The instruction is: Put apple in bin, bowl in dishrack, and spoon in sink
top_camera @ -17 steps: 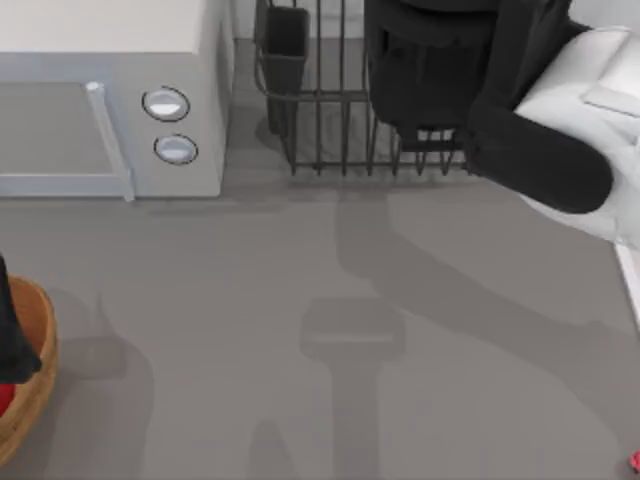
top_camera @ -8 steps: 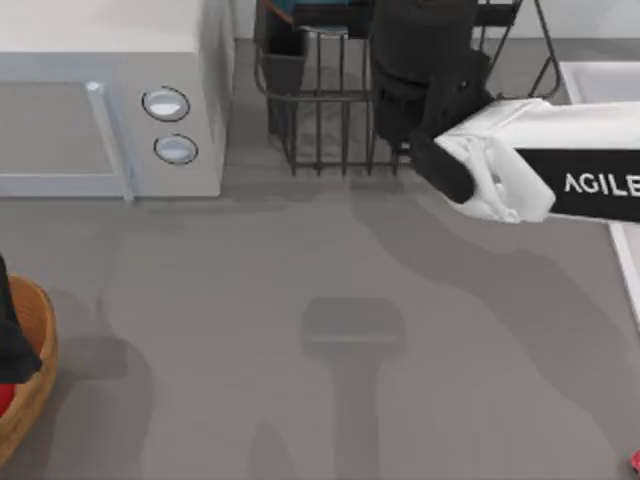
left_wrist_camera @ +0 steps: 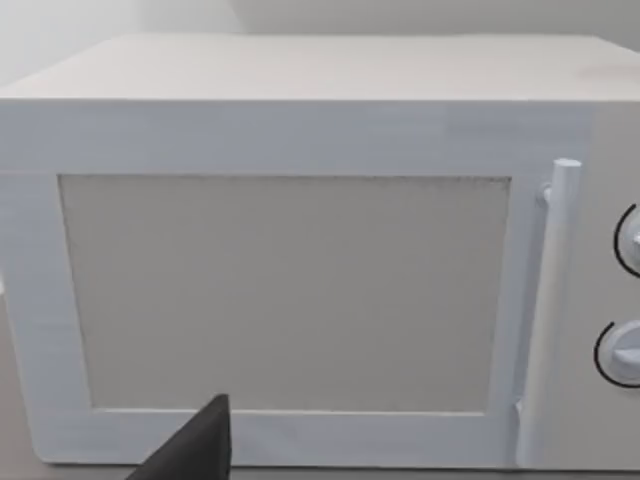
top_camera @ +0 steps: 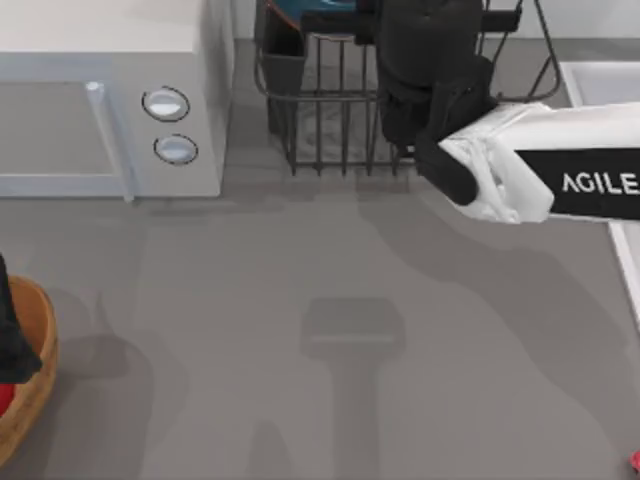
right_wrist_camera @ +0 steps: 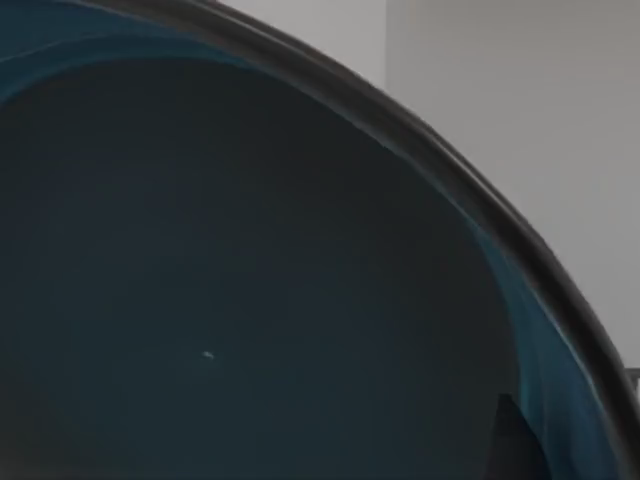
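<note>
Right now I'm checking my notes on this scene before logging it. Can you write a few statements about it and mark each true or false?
1. The right arm reaches over the dishrack at the table's far edge. True.
2. The bowl sits on the table's bare middle. False: it shows at the rack's top edge.
3. The microwave has two round knobs. True.
4. The bin stands at the table's right edge. False: it is at the left edge.
5. The microwave door hangs open. False: it is closed.
</note>
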`<state>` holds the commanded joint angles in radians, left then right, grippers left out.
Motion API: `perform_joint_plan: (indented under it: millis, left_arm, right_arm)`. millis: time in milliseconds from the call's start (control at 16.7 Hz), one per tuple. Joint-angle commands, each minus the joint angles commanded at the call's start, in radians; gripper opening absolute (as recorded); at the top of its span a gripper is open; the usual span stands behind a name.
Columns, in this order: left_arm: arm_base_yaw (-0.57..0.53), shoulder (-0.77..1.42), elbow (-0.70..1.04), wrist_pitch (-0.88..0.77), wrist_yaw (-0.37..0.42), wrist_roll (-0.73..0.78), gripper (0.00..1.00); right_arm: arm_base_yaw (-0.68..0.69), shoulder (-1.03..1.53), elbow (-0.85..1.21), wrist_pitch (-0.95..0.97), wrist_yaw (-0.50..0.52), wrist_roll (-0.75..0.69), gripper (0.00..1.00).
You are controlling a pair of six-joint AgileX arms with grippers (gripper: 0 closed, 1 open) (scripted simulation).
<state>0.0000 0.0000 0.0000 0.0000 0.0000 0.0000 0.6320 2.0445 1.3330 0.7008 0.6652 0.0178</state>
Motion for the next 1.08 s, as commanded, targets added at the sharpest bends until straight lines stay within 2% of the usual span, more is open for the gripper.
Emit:
perform_joint_plan:
  millis: [660,1080]
  left_arm:
    - [0.0,0.0,0.0,0.0,0.0,0.0,1.0]
    - [0.0,0.0,0.0,0.0,0.0,0.0,1.0]
  right_arm:
    - [0.0,0.0,0.0,0.0,0.0,0.0,0.98]
    - [0.0,0.0,0.0,0.0,0.0,0.0,1.0]
